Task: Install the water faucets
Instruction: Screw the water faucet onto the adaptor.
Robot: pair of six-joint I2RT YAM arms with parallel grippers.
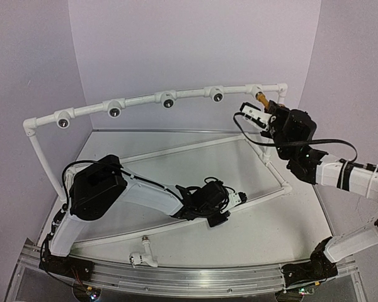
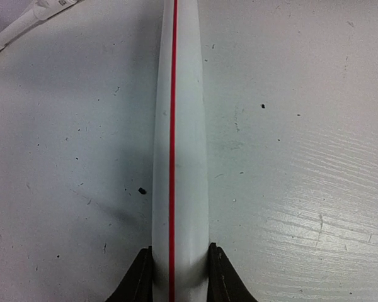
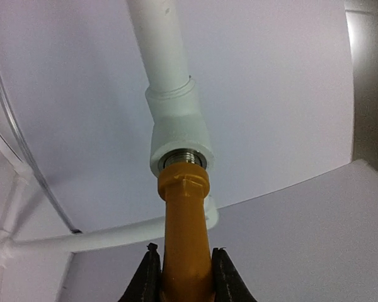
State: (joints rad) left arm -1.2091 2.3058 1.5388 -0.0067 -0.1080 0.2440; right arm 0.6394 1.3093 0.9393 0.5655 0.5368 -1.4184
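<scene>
Partly cut off below, the yellow-orange faucet [image 3: 186, 214] is clenched in the right end effector [image 3: 184, 258], its thread inside a socket [image 3: 179, 135]; the left end effector [image 2: 179, 255] grasps a striped pipe [image 2: 179, 126]; the white faucet [image 1: 142, 258] lies lower-middle on the table [image 1: 258, 233].

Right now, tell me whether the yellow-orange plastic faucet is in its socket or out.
Partly in: the yellow-orange plastic faucet has its metal thread inside the white pipe socket, some thread exposed.
</scene>
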